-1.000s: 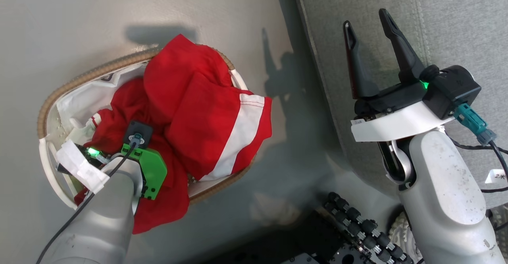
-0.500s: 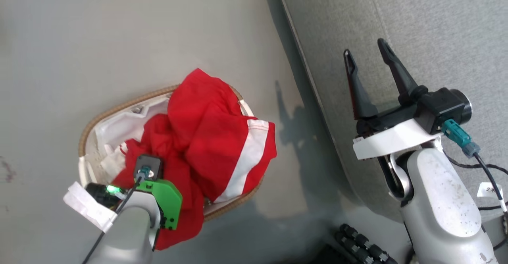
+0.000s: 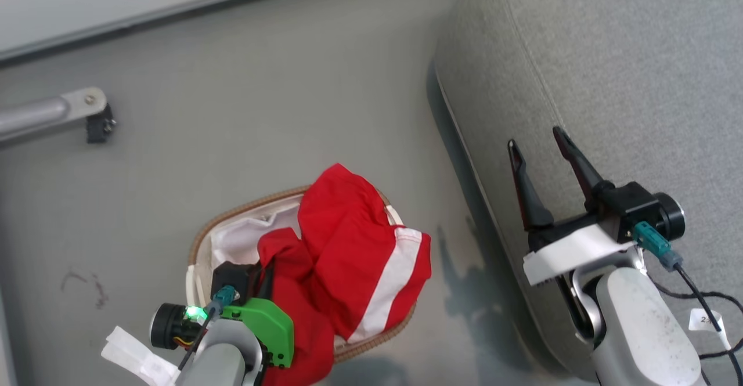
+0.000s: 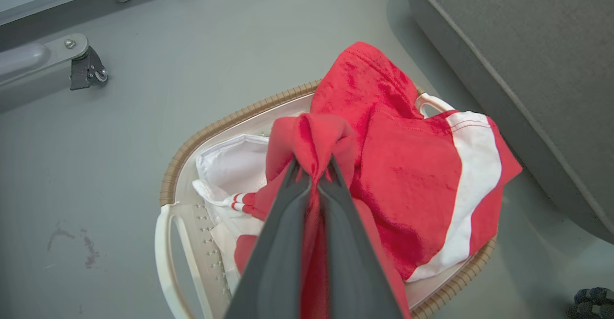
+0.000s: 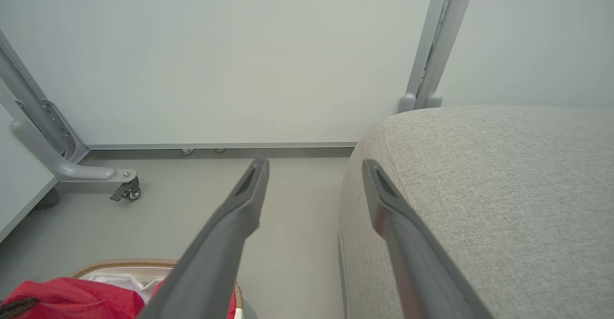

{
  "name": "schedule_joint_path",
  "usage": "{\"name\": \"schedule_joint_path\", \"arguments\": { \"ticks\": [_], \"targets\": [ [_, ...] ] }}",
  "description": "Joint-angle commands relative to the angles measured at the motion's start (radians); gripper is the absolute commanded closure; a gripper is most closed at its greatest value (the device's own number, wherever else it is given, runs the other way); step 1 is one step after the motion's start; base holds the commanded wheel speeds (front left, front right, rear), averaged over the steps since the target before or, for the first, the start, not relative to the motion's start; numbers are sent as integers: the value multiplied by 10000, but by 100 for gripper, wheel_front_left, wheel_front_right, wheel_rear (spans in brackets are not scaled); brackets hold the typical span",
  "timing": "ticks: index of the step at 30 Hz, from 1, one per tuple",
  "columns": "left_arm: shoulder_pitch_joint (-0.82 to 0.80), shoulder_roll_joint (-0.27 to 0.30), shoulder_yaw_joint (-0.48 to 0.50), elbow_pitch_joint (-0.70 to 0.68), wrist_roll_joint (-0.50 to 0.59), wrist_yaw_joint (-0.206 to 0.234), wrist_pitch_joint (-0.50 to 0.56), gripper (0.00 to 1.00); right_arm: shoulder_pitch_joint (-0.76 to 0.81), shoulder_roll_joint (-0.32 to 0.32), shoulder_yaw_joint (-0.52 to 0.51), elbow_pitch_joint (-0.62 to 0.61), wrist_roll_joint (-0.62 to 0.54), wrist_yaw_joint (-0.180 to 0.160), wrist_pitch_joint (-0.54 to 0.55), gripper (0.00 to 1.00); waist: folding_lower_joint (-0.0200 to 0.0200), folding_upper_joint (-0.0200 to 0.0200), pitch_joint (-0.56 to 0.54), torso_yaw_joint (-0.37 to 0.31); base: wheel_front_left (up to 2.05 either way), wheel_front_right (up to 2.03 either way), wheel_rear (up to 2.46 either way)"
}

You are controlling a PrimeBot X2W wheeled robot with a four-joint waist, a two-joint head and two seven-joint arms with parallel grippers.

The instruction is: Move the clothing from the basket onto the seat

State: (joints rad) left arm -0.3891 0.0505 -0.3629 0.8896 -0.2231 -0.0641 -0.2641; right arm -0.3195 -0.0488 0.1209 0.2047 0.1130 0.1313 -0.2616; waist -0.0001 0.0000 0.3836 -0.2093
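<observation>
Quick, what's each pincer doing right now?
Left pincer: closed on the red clothing.
Right pincer: open, holding nothing.

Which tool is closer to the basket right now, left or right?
Left. The left tool is over the basket, shut on the clothing. The right tool hangs open by the seat, apart from the basket.

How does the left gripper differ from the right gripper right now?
The left gripper is shut, pinching a fold of the red clothing; the right gripper is open and holds nothing. The left gripper is over the basket; the right gripper is by the edge of the seat, away from the clothing. Both have two long dark fingers.
</observation>
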Motion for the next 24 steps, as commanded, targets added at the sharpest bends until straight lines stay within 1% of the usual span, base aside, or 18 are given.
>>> {"name": "schedule_joint_path", "arguments": {
  "ticks": [1, 8, 15, 24],
  "targets": [
    [266, 6, -58, -258, -72, 69, -4, 100, 290, -46, 3, 79, -83, -8, -52, 0, 1, 0, -1255, 709, 0, 0, 0],
    [872, 6, -40, -1792, -443, 144, -6, 100, 925, -95, 244, 315, -89, -10, -52, 0, 1, 0, -2276, 886, 0, 0, 0],
    [1092, 10, -98, -3447, -631, 76, -7, 100, 1530, -93, 328, 475, -64, -10, -52, 0, 1, 0, -3053, 960, 0, 0, 0],
    [408, 13, -180, -5156, -1001, 67, -5, 100, 2039, -70, 505, 543, 13, -8, -52, 0, 1, 0, -3491, 1043, 0, 0, 0]
  ]
}}
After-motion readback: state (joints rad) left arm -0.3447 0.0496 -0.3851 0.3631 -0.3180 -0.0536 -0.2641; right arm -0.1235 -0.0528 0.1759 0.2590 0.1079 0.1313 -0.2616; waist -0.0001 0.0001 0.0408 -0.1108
